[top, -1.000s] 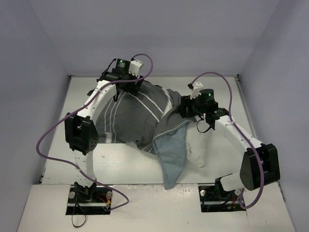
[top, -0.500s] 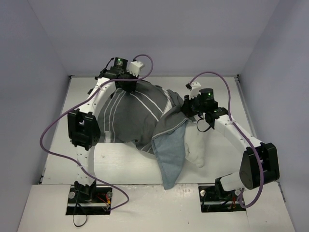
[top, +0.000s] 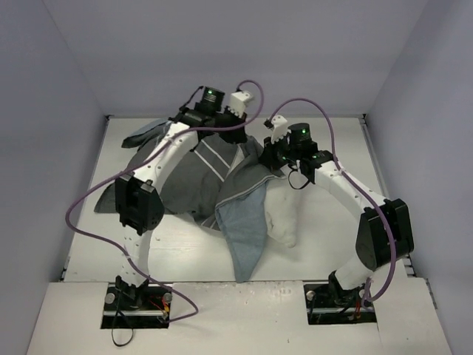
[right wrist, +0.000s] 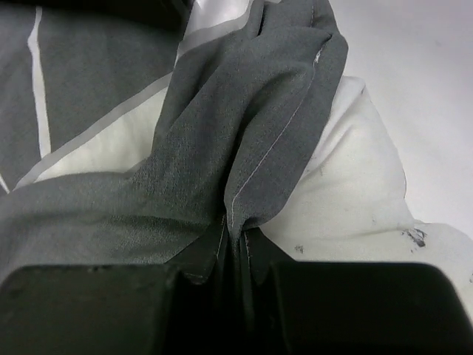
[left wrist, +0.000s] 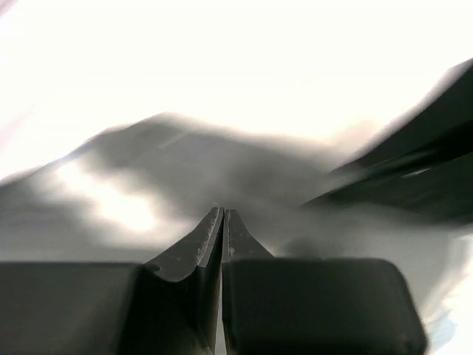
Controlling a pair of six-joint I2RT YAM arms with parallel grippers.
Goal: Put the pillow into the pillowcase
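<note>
Looking down from above, the pillowcase (top: 185,181) lies heaped in the middle of the bench (top: 332,244) over most of the pillow (top: 284,222), whose white end sticks out beside a pale flap. The left gripper (top: 226,136) sits at the heap's far top, the right gripper (top: 269,156) at its right edge. Left wrist, blurred: jaws pressed tip to tip near grey cloth; whether a fold is caught, I cannot tell. Right wrist: jaws clenched on a bunched pillowcase fold, the pillow just right of it
</note>
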